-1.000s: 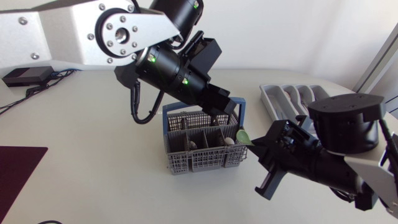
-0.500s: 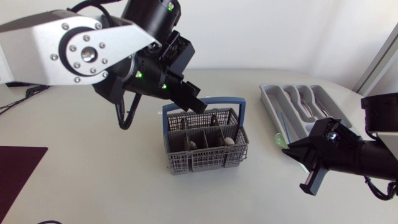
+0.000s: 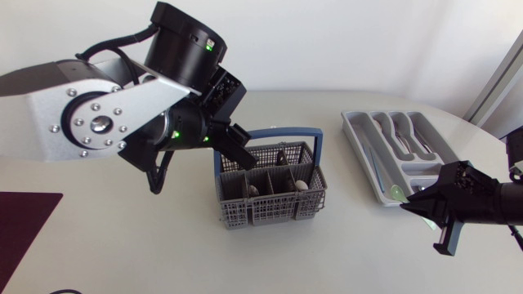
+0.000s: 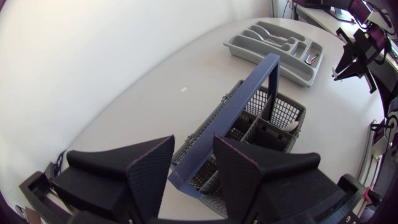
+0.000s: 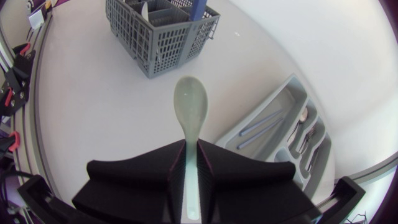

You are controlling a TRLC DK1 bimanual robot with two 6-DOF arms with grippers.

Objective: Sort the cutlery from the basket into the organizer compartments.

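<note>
Pale-green spoon [image 5: 189, 115], clamped bowl-forward in the right gripper [image 5: 191, 155], hangs just off the organizer [image 3: 357, 131] at its near corner, so delivery is in hand: next, carry it toward eleven o'clock over a fitting compartment and release, while the left gripper [image 4: 193, 163] hovers, fingers apart, above the basket [image 3: 270, 208] at nine o'clock.

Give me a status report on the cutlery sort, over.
Right gripper shut on pale green spoon, by the organizer. Left gripper open, over the basket's blue handle. More cutlery in basket. Nothing between spoon and organizer.
</note>
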